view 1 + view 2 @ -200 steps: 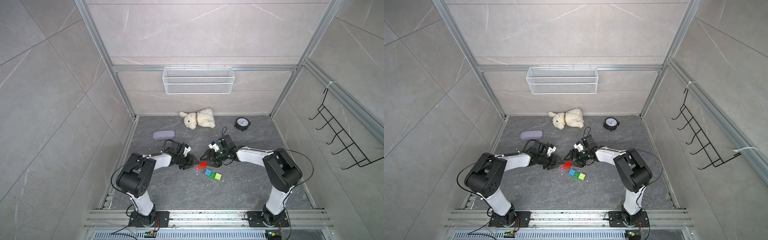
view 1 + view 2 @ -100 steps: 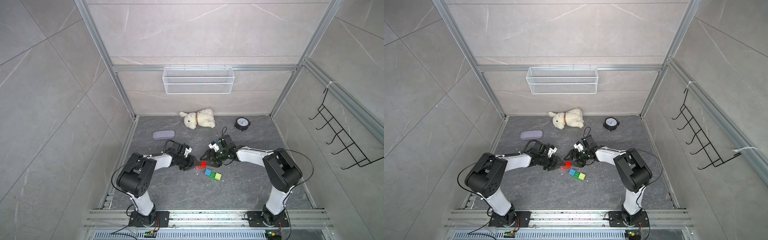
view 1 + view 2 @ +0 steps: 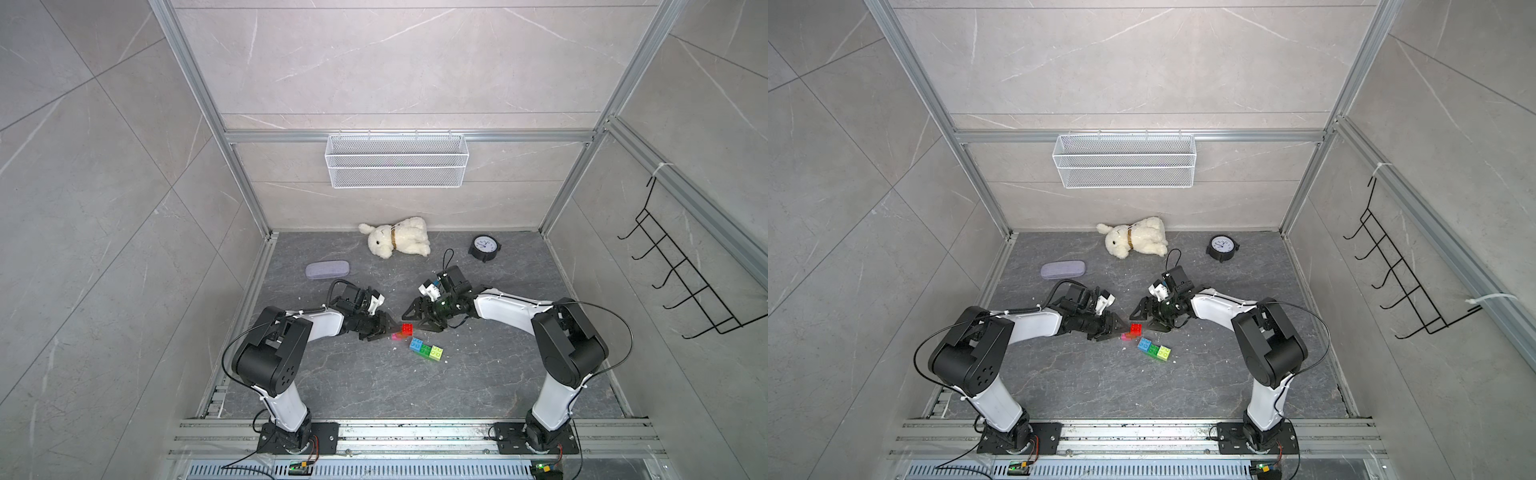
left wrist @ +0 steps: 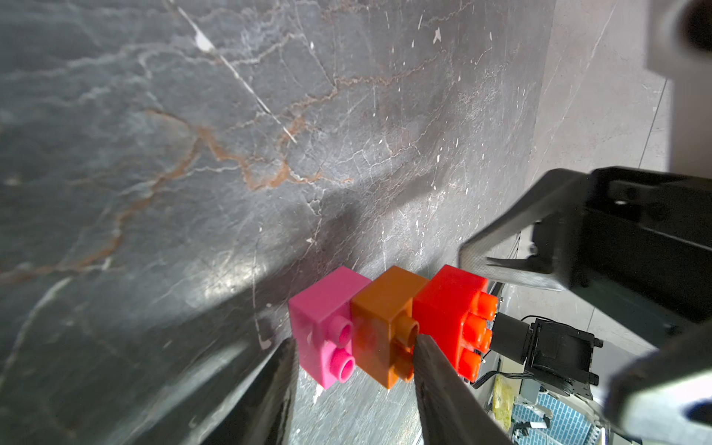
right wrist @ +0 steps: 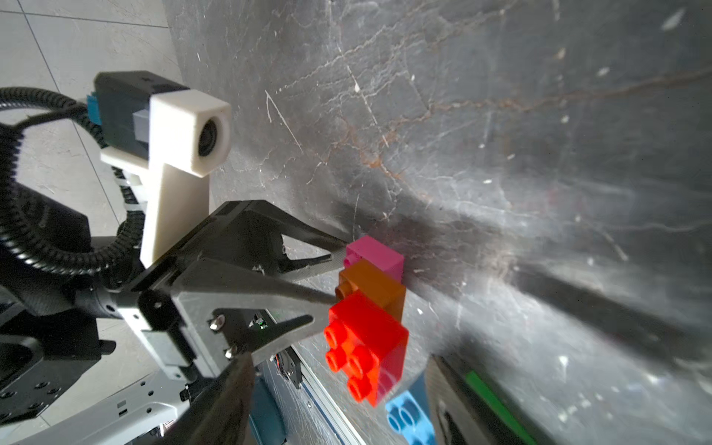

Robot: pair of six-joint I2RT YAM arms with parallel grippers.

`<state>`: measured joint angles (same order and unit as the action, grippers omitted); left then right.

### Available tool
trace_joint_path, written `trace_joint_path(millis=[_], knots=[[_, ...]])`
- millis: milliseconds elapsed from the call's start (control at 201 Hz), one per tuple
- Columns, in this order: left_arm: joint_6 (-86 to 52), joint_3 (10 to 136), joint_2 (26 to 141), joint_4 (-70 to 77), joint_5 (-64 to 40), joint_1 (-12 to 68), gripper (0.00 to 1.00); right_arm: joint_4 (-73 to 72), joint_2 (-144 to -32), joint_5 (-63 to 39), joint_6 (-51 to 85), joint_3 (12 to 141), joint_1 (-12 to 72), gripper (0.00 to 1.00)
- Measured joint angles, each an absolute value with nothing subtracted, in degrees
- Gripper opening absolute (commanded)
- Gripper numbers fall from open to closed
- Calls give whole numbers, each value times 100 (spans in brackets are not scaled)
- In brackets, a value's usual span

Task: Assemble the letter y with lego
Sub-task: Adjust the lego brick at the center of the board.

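A short stem of lego, red (image 3: 407, 328), orange (image 4: 385, 319) and pink (image 4: 323, 308) bricks joined in a row, lies low over the dark floor between my arms. My left gripper (image 3: 392, 330) is shut on its pink and orange end, one finger (image 5: 327, 254) on the pink brick. The right gripper (image 3: 417, 322) stands open around the red end (image 5: 370, 339) without touching it. Just in front lies a second piece (image 3: 426, 350) of blue, green and yellow-green bricks, seen in both top views, also (image 3: 1154, 350). The whole letter y does not show.
A white plush rabbit (image 3: 397, 241) and a black clock (image 3: 484, 248) lie near the back wall. A lilac case (image 3: 327, 270) sits at the back left. A wire basket (image 3: 397, 166) hangs on the back wall, a hook rack (image 3: 685, 286) on the right wall.
My left gripper's jaws have closed onto the pink and orange bricks. My right arm has shifted slightly back; my left arm and the loose blue-green piece have stayed where they were.
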<state>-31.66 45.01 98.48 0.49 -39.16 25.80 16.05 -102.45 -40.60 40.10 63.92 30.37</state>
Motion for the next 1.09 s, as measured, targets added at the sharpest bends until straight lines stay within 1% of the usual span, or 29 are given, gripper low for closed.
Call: trace_joint_path(millis=[289,582,766,1090], knots=[[-3035,4501,9795,27,-3795,2589,49,2888,-9620,-3124,2799,6663,3041,72],[-2904,4449,9736,14,-3741,2467,48,3695,-9301,-2003,1385,6663,3173,72],[-2834,4421,9708,5,-3750,2373,48,3986,-9201,-1479,515,6665,3548,72],[-2834,4418,9708,8,-3763,2362,48,4307,-9209,-834,-475,6665,4401,69]])
